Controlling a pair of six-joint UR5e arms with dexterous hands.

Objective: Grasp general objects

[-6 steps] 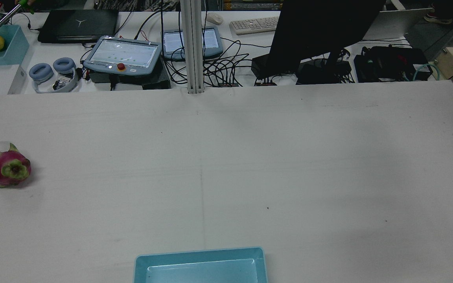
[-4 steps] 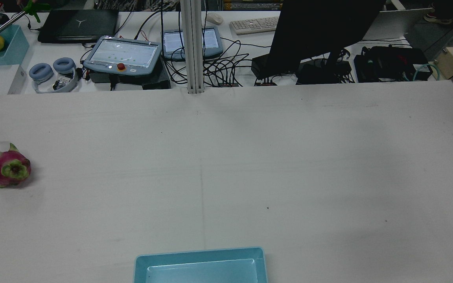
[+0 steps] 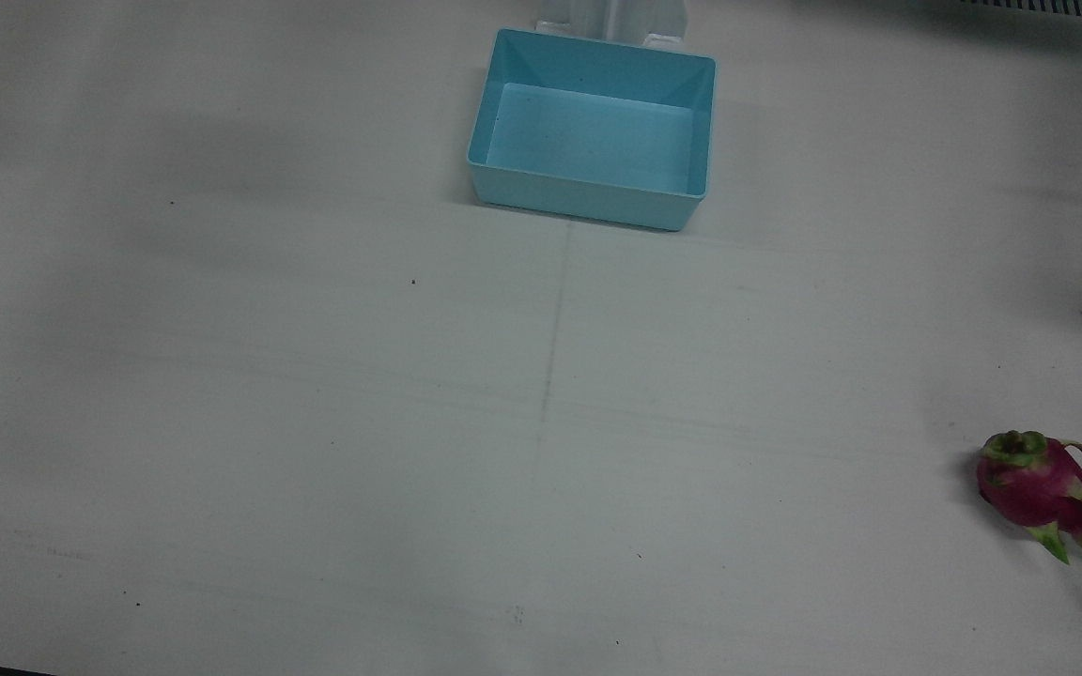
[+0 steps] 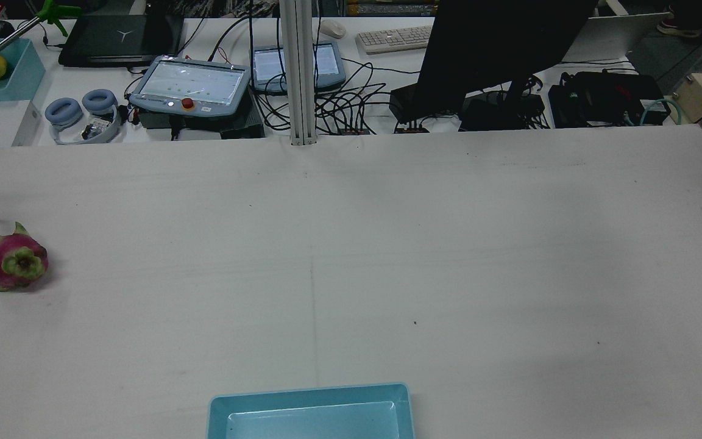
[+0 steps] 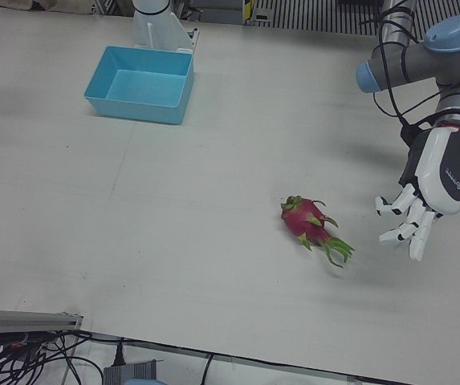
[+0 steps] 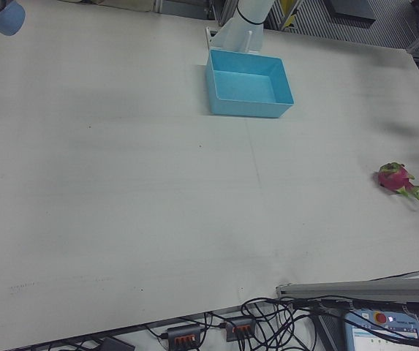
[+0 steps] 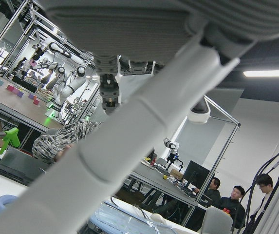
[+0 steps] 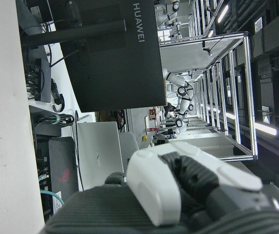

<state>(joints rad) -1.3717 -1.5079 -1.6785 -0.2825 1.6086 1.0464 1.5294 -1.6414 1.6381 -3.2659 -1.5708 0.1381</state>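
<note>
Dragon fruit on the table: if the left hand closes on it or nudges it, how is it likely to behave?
The dragon fruit lies on its side, rounded, so a nudge would probably roll it. Its green scales look bendy; fingers should close on the body. The left hand is raised beside it, only slightly open.

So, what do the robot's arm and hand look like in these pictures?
In the left-front view the left arm is grey metal tube with light blue joint caps, and black cables run along it. The left hand has a white shell with a small dark marking, black at the wrist, and white fingers with dark joints. The right hand looks similar: white shells over black.
</note>
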